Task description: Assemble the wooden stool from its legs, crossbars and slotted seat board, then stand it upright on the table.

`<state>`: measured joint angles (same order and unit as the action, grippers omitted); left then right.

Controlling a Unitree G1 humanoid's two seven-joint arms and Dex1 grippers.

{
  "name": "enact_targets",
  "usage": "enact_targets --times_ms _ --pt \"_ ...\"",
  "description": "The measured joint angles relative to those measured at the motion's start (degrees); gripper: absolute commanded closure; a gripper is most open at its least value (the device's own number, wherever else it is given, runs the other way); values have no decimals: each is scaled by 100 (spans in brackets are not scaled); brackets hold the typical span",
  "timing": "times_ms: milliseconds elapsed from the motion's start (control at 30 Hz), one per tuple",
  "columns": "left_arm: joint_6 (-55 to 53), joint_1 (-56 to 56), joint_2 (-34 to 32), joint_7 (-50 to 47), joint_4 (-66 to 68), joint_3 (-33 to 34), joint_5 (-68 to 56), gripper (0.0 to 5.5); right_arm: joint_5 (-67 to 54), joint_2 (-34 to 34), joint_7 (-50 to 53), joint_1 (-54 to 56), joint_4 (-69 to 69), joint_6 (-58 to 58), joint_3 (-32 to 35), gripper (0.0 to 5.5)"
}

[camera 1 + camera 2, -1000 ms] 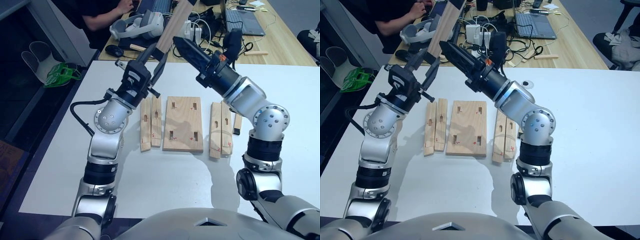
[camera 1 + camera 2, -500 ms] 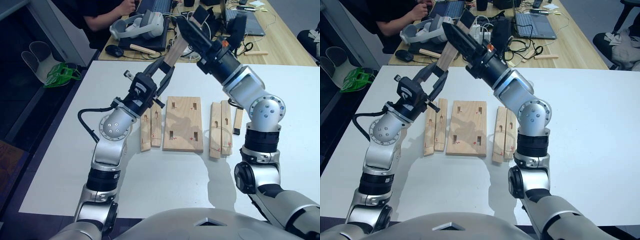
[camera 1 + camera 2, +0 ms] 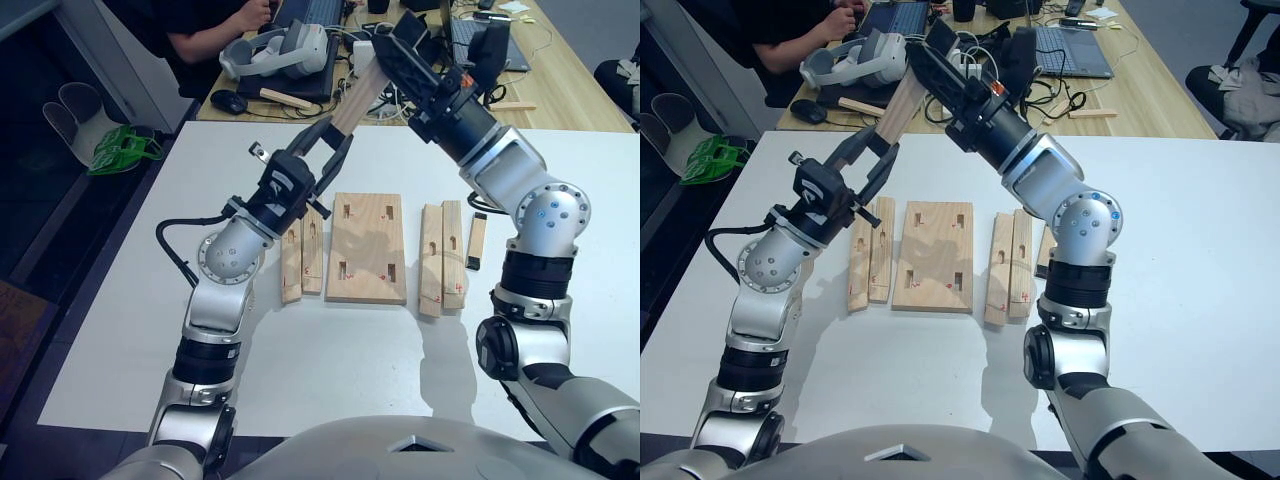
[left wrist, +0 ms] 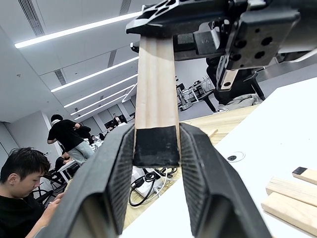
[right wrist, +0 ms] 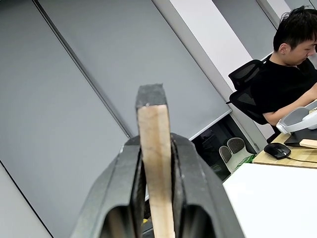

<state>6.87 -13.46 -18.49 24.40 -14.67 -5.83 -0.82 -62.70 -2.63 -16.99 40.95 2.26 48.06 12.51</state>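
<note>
- Left fingers [image 4: 116,178] are closed on the black-tipped lower end of a wooden bar [image 3: 356,93], held slanted in the air above the tabletop [image 3: 300,370].
- Right fingers [image 5: 129,188] clamp the bar's upper end.
- Seat board [image 3: 366,248] lies flat, with legs [image 3: 301,245] lying on either side of it.

My two head eyes sit above the near edge of the desk [image 3: 130,320], looking forward and down. Both take in the seat board [image 3: 366,248] and the wooden bar [image 3: 358,92] held up beyond it. My left wrist camera looks up along my left fingers [image 4: 111,183], very close, away from the seat board towards the ceiling [image 4: 59,20]. My right wrist camera peers past my right fingers [image 5: 124,188] towards the room left of the seat board. Both wrist views share that bar.
</note>
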Motion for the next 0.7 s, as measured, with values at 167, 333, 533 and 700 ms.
enact_targets --times_ms 167,333,533,700 --pt "116 -86 -53 59 154 18 10 424 -30 -67 -34 -56 83 60 -7 502" --pt "59 -144 -25 65 241 36 9 424 -20 -129 -37 -107 188 44 -57 502" --pt "-124 -205 86 65 265 63 19 424 102 -166 -37 -122 213 -93 -128 502" --pt "-248 -246 201 65 267 64 10 424 129 -127 54 -131 212 -241 -108 502"
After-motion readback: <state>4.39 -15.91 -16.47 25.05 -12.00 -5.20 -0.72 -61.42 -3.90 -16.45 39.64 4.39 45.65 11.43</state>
